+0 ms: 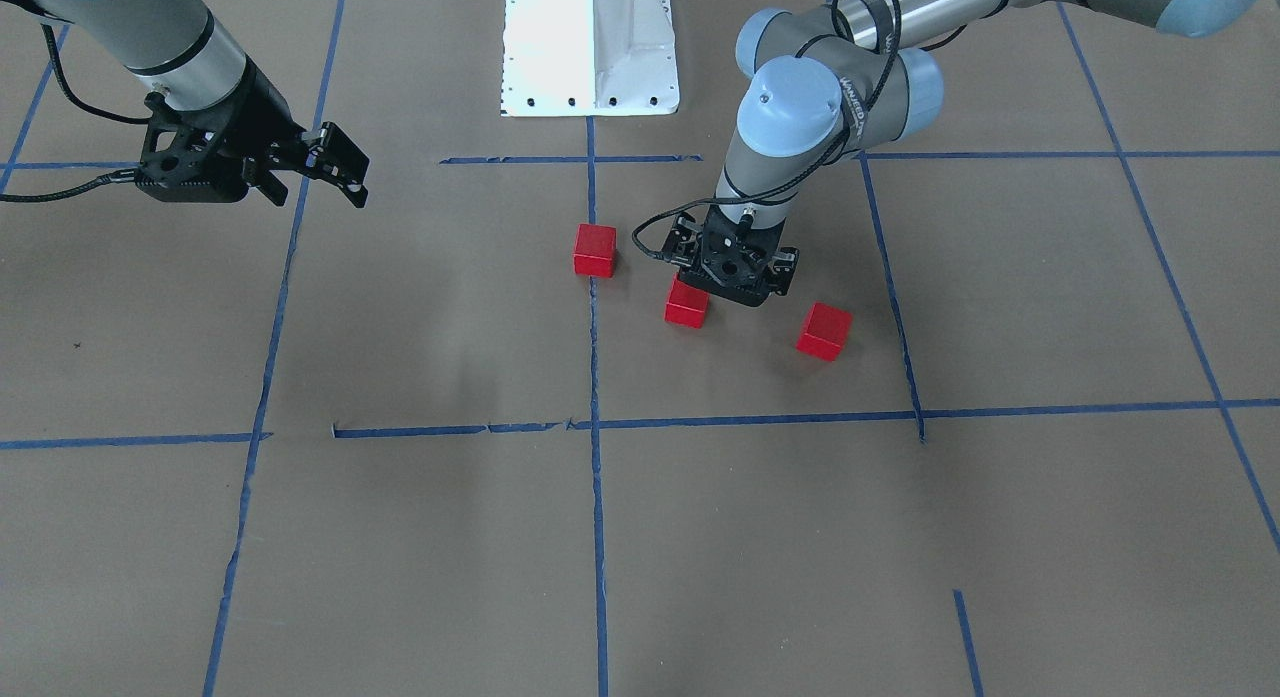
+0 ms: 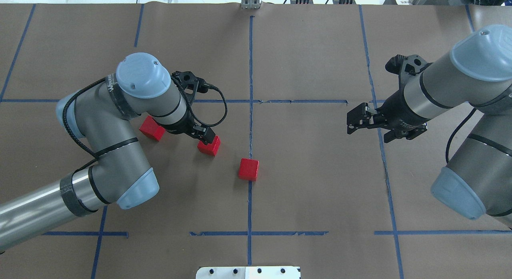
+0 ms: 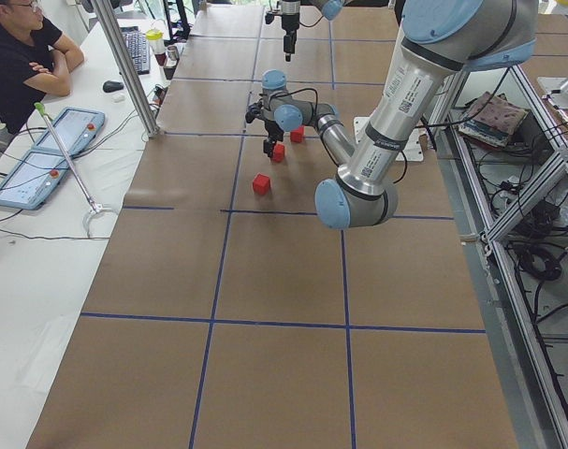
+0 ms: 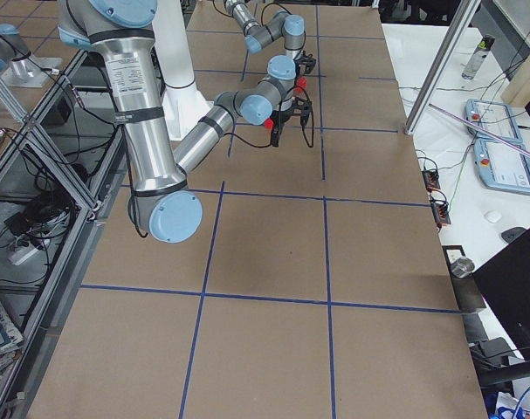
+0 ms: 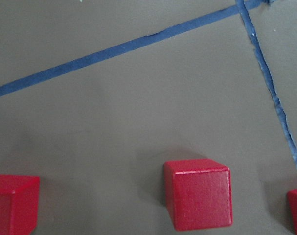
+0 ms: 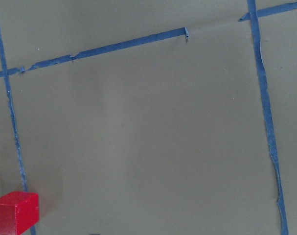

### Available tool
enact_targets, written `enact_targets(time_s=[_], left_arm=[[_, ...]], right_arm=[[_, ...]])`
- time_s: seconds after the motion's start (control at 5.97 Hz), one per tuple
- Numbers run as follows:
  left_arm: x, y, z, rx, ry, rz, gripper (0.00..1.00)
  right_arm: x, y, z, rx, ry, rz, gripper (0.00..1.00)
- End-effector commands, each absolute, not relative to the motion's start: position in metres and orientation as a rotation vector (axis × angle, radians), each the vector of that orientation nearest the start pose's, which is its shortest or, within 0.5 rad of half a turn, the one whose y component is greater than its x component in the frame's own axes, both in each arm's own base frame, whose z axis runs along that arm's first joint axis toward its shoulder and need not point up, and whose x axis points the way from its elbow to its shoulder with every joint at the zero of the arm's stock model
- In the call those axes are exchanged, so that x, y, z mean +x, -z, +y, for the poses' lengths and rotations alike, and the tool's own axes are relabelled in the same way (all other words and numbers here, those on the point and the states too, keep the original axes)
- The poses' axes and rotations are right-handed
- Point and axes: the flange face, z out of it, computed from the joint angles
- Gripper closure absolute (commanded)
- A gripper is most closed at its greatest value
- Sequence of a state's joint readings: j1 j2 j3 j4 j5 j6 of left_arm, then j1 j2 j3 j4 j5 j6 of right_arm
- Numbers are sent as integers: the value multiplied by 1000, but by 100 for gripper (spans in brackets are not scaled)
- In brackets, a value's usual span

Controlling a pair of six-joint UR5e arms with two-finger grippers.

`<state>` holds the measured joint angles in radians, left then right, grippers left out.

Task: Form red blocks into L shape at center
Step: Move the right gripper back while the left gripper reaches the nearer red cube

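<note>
Red blocks [image 2: 209, 146] lie apart in the centre cells [image 2: 312, 171] of the worktop [image 2: 312, 43]: one on the blue tape line [image 2: 251, 63], two beside it. The left hand [image 2: 204, 135] hangs over the middle one, its jaws wide open; the right hand [image 2: 355, 119] gapes wide, empty.

Almost nothing here can be read.
A black strap [image 1: 862, 85] wraps round the left arm [image 1: 790, 127], and it has small white letters on it, but they are too blurry to spell out. In the side views, the near left arm has a dark label [image 3: 399, 94] on its silver tube. The near right arm [image 4: 147, 166] has one too [image 4: 127, 83]. Both are too small to read.
</note>
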<state>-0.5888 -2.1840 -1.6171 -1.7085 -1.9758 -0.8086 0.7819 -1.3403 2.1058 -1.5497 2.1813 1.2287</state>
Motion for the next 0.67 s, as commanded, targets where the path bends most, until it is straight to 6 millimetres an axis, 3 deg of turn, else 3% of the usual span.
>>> enact_targets(time_s=[0.0, 0.17, 0.5], left_arm=[[538, -265, -454, 182, -316, 866, 0], [541, -252, -455, 187, -305, 882, 0], [553, -255, -462, 181, -298, 864, 1]], right_arm=[[-307, -294, -410, -85, -165, -948, 0], [-309, -294, -410, -84, -164, -947, 0], [-310, -295, -411, -81, -164, -945, 0]])
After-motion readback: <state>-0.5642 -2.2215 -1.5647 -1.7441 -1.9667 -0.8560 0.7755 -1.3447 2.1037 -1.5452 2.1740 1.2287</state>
